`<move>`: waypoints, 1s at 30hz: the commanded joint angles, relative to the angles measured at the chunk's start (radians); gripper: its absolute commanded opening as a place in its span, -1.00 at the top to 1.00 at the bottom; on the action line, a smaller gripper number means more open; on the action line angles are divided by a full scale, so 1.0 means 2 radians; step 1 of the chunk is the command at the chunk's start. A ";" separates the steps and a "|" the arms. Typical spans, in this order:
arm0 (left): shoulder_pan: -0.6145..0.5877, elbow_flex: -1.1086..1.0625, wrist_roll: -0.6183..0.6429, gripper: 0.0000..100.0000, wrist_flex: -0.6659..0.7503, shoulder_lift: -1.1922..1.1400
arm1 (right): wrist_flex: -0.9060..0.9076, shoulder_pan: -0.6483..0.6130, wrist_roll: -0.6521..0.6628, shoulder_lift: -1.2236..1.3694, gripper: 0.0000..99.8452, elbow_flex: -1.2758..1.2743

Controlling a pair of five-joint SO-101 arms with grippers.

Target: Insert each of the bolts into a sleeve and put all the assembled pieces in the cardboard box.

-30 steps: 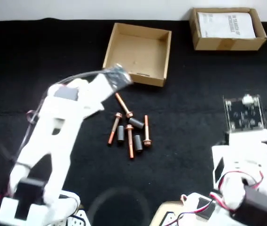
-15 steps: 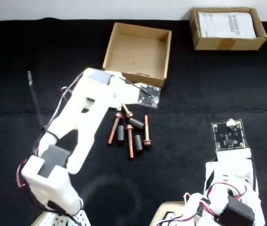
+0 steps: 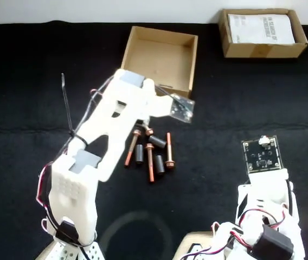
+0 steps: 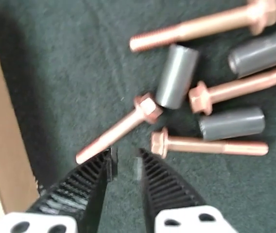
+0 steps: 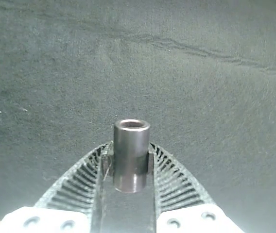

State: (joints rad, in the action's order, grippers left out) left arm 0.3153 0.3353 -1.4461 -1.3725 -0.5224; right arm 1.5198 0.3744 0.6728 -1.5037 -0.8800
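just beyond parted left claw (image 4: pixel 126 158), bolt (image 4: pixel 116 132) tip; right claw (image 5: pixel 130 149) clenches upright sleeve (image 5: pixel 131 162).

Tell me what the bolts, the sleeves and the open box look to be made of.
The bolts: metal with a copper-coloured, slightly glossy finish, perhaps plated; flanged hex heads show. The sleeves: likely dark grey metal, smooth satin tubes; hard plastic cannot be ruled out. The cardboard box: plain brown cardboard, matte, with folded walls.
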 commanded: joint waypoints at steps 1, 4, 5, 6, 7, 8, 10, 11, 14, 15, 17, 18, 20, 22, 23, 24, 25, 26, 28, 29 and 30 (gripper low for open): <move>0.012 0.032 -0.144 0.66 -0.016 0.002 | -0.011 0.005 0.009 0.000 0.98 0.000; 0.013 0.033 -0.147 0.68 -0.012 0.001 | -0.011 0.005 0.009 0.000 0.98 0.000; 0.013 0.032 -0.147 0.69 -0.012 0.000 | -0.011 0.005 0.010 0.000 0.98 0.000; 0.013 0.030 -0.147 0.68 -0.012 0.000 | -0.011 0.005 0.010 0.000 0.98 0.000; 0.013 0.030 -0.147 0.68 -0.012 0.000 | -0.011 0.005 0.010 0.000 0.98 0.000; 0.013 0.030 -0.147 0.68 -0.012 -0.004 | -0.011 0.005 0.010 0.000 0.98 0.000; 0.013 0.037 -0.147 0.68 -0.012 -0.024 | -0.011 0.005 0.010 0.000 0.98 0.000; 0.013 0.046 -0.147 0.68 -0.005 -0.036 | -0.011 0.005 0.011 0.000 0.98 0.000; 0.011 0.071 -0.147 0.69 0.006 -0.076 | -0.010 0.005 0.028 0.000 0.98 0.000; 0.012 0.082 -0.146 0.69 0.005 -0.089 | -0.010 0.005 0.032 0.000 0.98 0.000; 0.013 0.111 -0.144 0.69 0.002 -0.114 | -0.008 0.005 0.038 -0.001 0.98 0.000; 0.013 0.122 -0.144 0.69 0.002 -0.126 | -0.007 0.005 0.041 -0.001 0.98 0.000; 0.012 0.144 -0.144 0.69 0.004 -0.148 | -0.007 0.005 0.042 -0.001 0.98 0.000; 0.012 0.167 -0.144 0.69 0.002 -0.168 | -0.007 0.005 0.042 -0.001 0.98 0.000; 0.011 0.178 -0.144 0.69 0.002 -0.177 | -0.007 0.005 0.042 -0.001 0.98 0.000; 0.011 0.186 -0.144 0.69 0.002 -0.185 | -0.007 0.005 0.042 -0.001 0.98 0.000; 0.010 0.192 -0.144 0.69 0.002 -0.192 | -0.009 0.005 0.042 -0.001 0.98 0.000; 0.010 0.196 -0.144 0.73 0.002 -0.198 | -0.010 0.005 0.042 -0.001 0.98 0.000; 0.010 0.198 -0.144 0.91 0.002 -0.207 | -0.011 0.005 0.041 -0.001 0.98 0.000; 0.010 0.198 -0.143 1.00 0.003 -0.211 | -0.011 0.005 0.039 -0.001 0.98 0.000; 0.010 0.198 -0.143 0.96 0.002 -0.216 | -0.012 0.005 0.039 -0.001 0.98 0.000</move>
State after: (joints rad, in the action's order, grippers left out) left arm 0.3353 0.6943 -1.4523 -1.3878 -0.9244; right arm 1.5198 0.3744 0.7449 -1.5037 -0.8800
